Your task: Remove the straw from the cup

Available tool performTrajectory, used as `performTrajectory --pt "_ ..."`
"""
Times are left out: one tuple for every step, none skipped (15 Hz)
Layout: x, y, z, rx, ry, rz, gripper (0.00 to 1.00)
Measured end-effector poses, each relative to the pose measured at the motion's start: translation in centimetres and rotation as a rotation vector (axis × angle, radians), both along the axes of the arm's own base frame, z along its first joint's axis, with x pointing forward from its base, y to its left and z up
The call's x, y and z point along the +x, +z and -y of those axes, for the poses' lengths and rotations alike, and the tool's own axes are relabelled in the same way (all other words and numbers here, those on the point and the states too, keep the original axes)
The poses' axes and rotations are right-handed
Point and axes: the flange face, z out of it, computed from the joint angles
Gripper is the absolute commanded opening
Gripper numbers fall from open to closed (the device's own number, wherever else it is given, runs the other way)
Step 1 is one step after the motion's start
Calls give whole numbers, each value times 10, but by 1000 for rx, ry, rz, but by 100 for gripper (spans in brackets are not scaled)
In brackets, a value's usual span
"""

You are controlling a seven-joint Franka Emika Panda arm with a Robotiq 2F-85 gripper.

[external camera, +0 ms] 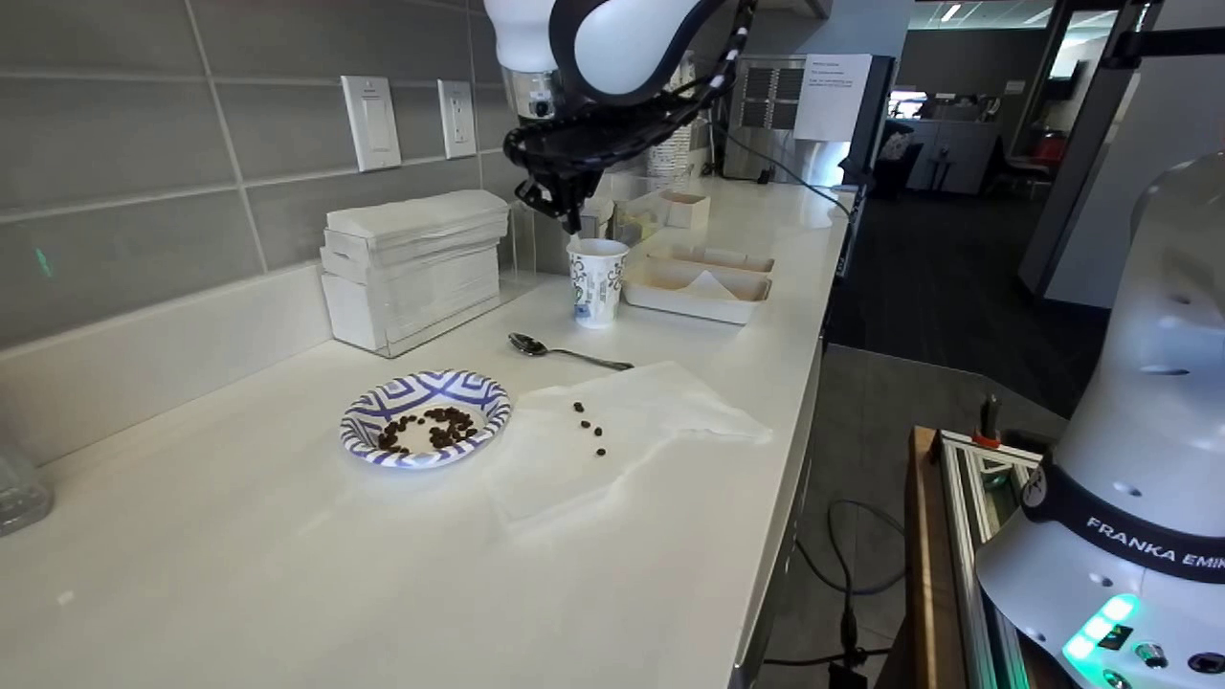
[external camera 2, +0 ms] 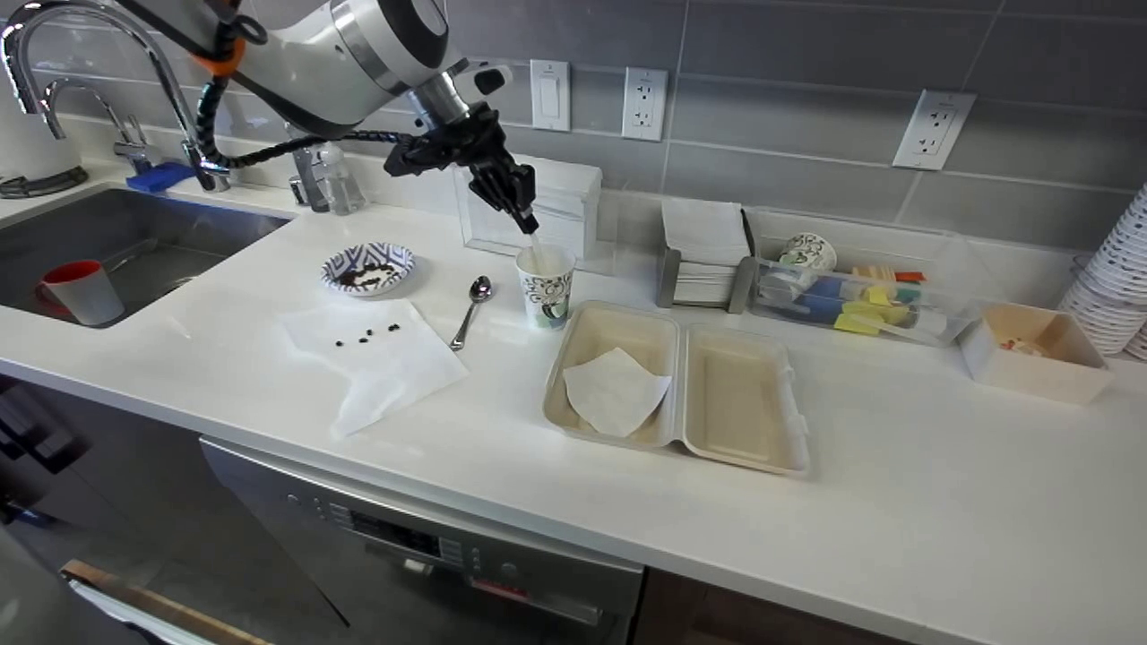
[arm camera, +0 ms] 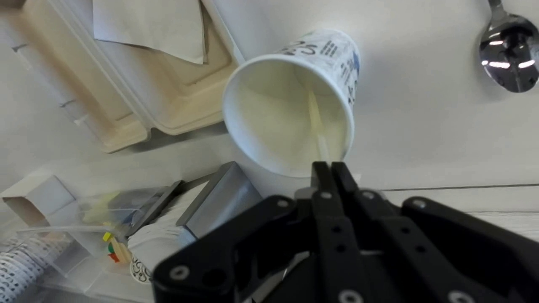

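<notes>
In the white, scroll-printed paper cup (external camera 2: pixel 548 303), a thin, pale straw (arm camera: pixel 314 110) is pinched at its protruding end by the closed black gripper (arm camera: pixel 330 165); grasping appears complete, and upward withdrawal is required.

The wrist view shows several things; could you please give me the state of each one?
gripper: shut on the straw
straw: slanted, lower part inside the paper cup
paper cup: upright, uncovered, contents unclear
takeout container: open, napkin inside
spoon: lying on the counter
metal napkin holder: stocked
clear plastic bin: open, partly filled
small box: open
cup stack: nested
</notes>
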Motion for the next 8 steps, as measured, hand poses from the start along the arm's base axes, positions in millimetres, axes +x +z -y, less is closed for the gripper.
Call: performTrajectory --pt "-2 5 -1 -4 -2 1 1" --pt "-4 11 -2 -9 -7 -2 1" --pt "-7 18 -3 -16 -14 -6 1" --pt "-11 26 -5 -24 -21 -9 1" --pt "-15 35 -6 -31 -28 -9 1" --pt "-19 45 -9 -38 -33 -4 1" --pt "-24 57 -12 -46 -35 10 1" --pt "-29 70 -16 -57 -34 28 1"
